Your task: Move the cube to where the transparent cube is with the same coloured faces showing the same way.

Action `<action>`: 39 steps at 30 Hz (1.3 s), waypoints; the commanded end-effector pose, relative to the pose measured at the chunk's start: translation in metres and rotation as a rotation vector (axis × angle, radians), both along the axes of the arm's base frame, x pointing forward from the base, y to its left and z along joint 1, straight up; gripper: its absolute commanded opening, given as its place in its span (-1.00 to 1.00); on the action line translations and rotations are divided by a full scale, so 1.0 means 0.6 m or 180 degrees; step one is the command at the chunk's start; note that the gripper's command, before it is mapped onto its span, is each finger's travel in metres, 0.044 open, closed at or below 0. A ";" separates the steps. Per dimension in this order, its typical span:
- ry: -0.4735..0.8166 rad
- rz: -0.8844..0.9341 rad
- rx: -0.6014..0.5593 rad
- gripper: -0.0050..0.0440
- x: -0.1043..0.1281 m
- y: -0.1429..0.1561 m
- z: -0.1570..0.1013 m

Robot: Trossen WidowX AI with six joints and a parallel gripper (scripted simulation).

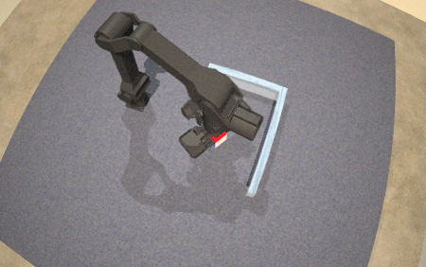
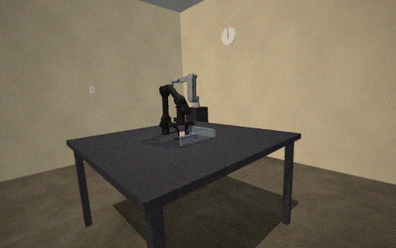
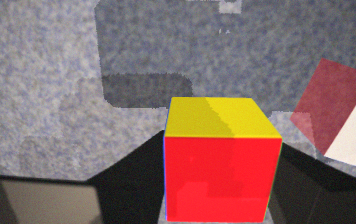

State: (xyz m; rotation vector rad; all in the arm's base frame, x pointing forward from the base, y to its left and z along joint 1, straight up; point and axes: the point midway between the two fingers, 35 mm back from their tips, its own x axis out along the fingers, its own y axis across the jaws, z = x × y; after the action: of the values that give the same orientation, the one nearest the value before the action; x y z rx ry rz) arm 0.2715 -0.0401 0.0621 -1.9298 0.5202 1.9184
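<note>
My gripper (image 1: pixel 211 140) (image 2: pixel 181 130) (image 3: pixel 211 139) is shut on the cube (image 1: pixel 219 139) (image 2: pixel 181 132) (image 3: pixel 220 165) and holds it a little above the table. In the wrist view the cube shows a yellow face on top and a red face toward the camera, with a dark finger on each side. The transparent cube (image 3: pixel 327 112) shows at the right edge of the wrist view as a pale dark-red and white block, tilted and cut off by the frame. It lies on the mat to the right of the held cube. In the overhead view the arm hides it.
A low light-blue L-shaped wall (image 1: pixel 270 137) (image 2: pixel 203 134) stands on the dark mat (image 1: pixel 331 142) just right of and behind the gripper. The arm's base (image 1: pixel 133 92) stands at the back left. The mat covers a dark table (image 2: pixel 220 154).
</note>
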 end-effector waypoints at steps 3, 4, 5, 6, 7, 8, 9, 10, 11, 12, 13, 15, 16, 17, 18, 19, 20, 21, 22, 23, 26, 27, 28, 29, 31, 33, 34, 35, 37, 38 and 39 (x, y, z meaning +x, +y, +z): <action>-0.0046 0.0014 -0.0005 -0.80 0.002 0.000 -0.001; -0.0046 0.0014 -0.0005 -0.80 0.002 0.000 -0.002; -0.0046 0.0014 -0.0005 -0.80 0.002 0.000 -0.004; -0.0046 0.0014 -0.0005 -0.80 0.002 0.000 -0.006; -0.0046 0.0014 -0.0005 -0.80 0.002 0.000 -0.008; -0.0046 0.0014 -0.0005 -0.80 0.003 -0.001 -0.011; -0.0046 0.0014 -0.0005 -0.80 0.003 -0.001 -0.011; -0.0046 0.0014 -0.0005 -0.80 0.003 -0.001 -0.011; -0.0046 0.0014 -0.0005 -0.80 0.003 -0.001 -0.014; -0.0046 0.0014 -0.0005 -0.80 0.003 -0.001 -0.016; -0.0046 0.0014 -0.0005 -0.80 0.003 -0.001 -0.019; -0.0046 0.0014 -0.0005 -0.80 0.003 -0.001 -0.025; -0.0046 0.0014 -0.0005 -0.80 0.003 -0.001 -0.027; -0.0046 0.0014 -0.0005 -0.80 0.003 -0.001 -0.030; -0.0046 0.0014 -0.0005 -0.80 0.003 -0.001 -0.031; -0.0046 0.0014 -0.0005 -0.80 0.003 -0.001 -0.031; -0.0046 0.0014 -0.0005 -0.80 0.003 -0.001 -0.031; -0.0046 0.0014 -0.0005 -0.80 0.003 -0.001 -0.031; -0.0046 0.0014 -0.0005 -0.80 0.003 -0.001 -0.031; -0.0046 0.0014 -0.0005 -0.80 0.003 -0.001 -0.031; -0.0085 0.0002 -0.0011 -0.70 0.007 -0.001 -0.025; -0.0085 0.0002 -0.0011 -0.70 0.007 -0.001 -0.025; -0.0085 0.0002 -0.0011 -0.60 0.007 -0.001 -0.025; -0.0085 0.0002 -0.0011 -0.50 0.007 -0.001 -0.025; -0.0085 0.0002 -0.0011 -0.31 0.007 -0.001 -0.025; -0.0085 0.0002 -0.0011 -0.11 0.007 -0.001 -0.025; -0.0085 0.0002 -0.0011 -0.01 0.007 -0.001 -0.025; -0.0085 0.0002 -0.0011 0.09 0.007 -0.001 -0.025; -0.0085 0.0002 -0.0011 0.28 0.007 -0.001 -0.025; -0.0085 0.0002 -0.0011 0.35 0.007 -0.001 -0.025; -0.0085 0.0002 -0.0011 0.35 0.007 -0.001 -0.025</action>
State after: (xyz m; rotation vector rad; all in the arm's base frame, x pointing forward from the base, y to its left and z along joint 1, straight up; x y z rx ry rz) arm 0.2722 -0.0399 0.0415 -1.9353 0.5196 1.9155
